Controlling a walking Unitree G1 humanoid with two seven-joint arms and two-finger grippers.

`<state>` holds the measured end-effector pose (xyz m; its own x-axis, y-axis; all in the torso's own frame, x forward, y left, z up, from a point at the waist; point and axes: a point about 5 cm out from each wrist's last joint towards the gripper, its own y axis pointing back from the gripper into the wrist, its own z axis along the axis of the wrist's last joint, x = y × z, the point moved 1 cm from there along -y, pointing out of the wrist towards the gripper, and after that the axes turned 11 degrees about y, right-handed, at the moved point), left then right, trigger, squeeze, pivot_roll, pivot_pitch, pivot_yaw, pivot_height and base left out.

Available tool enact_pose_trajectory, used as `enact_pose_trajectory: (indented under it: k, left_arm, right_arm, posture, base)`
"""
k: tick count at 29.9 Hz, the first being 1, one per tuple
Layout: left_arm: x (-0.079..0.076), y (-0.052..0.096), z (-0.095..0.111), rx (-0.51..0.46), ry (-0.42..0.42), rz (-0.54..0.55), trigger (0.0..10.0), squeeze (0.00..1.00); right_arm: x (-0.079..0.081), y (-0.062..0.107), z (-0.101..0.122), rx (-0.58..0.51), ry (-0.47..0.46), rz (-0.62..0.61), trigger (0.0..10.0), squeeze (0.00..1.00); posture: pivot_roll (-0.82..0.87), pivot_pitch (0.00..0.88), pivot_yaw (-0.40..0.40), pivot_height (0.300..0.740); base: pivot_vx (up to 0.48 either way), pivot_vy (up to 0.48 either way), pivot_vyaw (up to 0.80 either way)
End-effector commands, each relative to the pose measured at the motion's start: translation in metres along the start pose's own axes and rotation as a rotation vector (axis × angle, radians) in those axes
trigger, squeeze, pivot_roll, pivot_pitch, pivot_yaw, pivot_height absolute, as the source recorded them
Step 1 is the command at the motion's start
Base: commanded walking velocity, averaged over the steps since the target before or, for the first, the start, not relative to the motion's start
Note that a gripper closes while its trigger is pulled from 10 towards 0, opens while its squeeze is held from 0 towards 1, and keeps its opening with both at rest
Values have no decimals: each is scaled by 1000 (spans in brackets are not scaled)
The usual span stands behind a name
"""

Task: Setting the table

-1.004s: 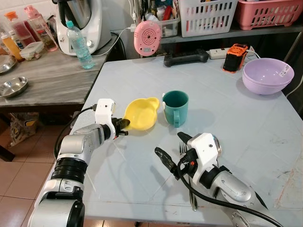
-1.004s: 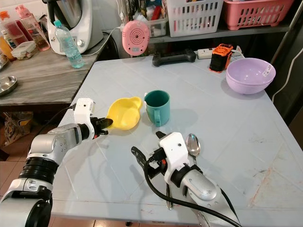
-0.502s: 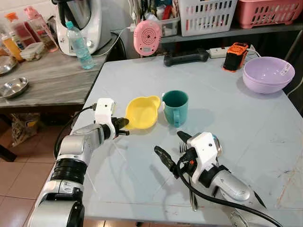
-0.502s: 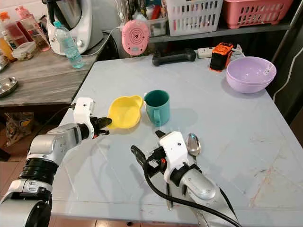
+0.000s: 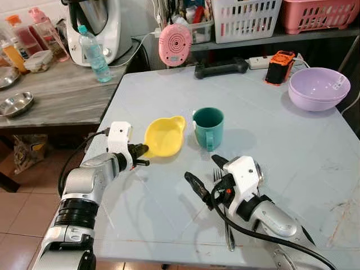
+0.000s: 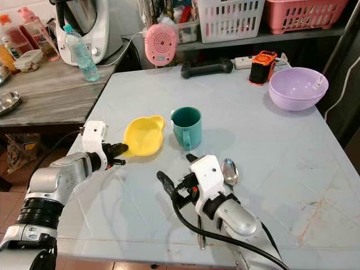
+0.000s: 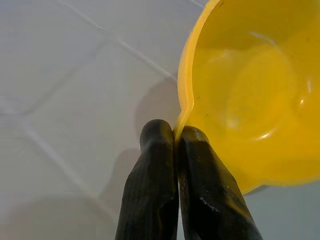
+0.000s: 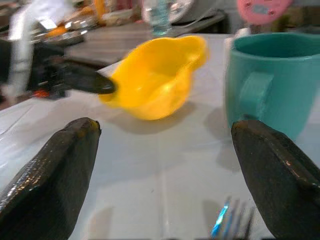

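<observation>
A pale grey-blue surface (image 5: 281, 140), smooth and faintly scratched, is seen from above by the head camera. Near its middle stands a teal plastic mug (image 5: 208, 127), upright, with its handle turned toward 6 o'clock. Just beside the mug, at its 9 o'clock, sits a glossy yellow plastic bowl (image 5: 163, 136) with a small lobed lip at its far rim; the bowl is tipped, its near edge lifted off the surface.

The left tool (image 5: 141, 155) is pinched shut on the near rim of the yellow bowl, one black finger (image 7: 152, 185) outside the wall and the other inside. The silver left arm is stretched forward from 8 o'clock, bent at the elbow, with its white wrist block level above the surface edge.

The right tool (image 5: 205, 176) is held wide open and empty, low over the surface at 6 o'clock from the mug, its two long black fingers spread and aimed toward the bowl and mug. The right forearm lies slanted in from 5 o'clock. A metal fork (image 5: 228, 225) lies flat partly beneath that arm, and a metal spoon (image 6: 229, 171) lies just beside the white wrist.

At 2 o'clock, well apart, rest two stacked smooth round lilac bowls (image 5: 318, 89).
</observation>
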<state>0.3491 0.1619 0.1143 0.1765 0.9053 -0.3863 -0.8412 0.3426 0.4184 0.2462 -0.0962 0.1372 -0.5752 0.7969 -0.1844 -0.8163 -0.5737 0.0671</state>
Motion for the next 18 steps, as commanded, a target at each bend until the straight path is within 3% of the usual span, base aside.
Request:
enact_pose_trajectory:
  k: [1,14,15,17,18]
  left_arm:
    - [9,9,15,-78,-17,40,0,0]
    - [6,28,27,-267,-86,87,0,0]
    - [8,33,27,-313,-82,101,627,0]
    - [8,35,28,-333,-79,101,627,0]
    - [5,38,29,-377,-124,104,10000,0]
  right_arm:
    - [-3,-3,3,-17,7,-28,10000,0]
    - [-21,-6,8,-53,15,-161,10000,0]
    - [-25,-6,9,-60,10,-189,10000,0]
    - [-26,-5,9,-62,8,-199,10000,0]
    - [-29,-4,10,-72,6,-229,10000,0]
  posture:
    - [-38,3,171,740]
    - [-25,0,163,740]
    - [-25,0,163,740]
    - [-24,0,158,740]
    - [-23,3,153,740]
  base:
    - [0,0,0]
    - [0,0,0]
    - [0,0,0]
    - [0,0,0]
    - [0,0,0]
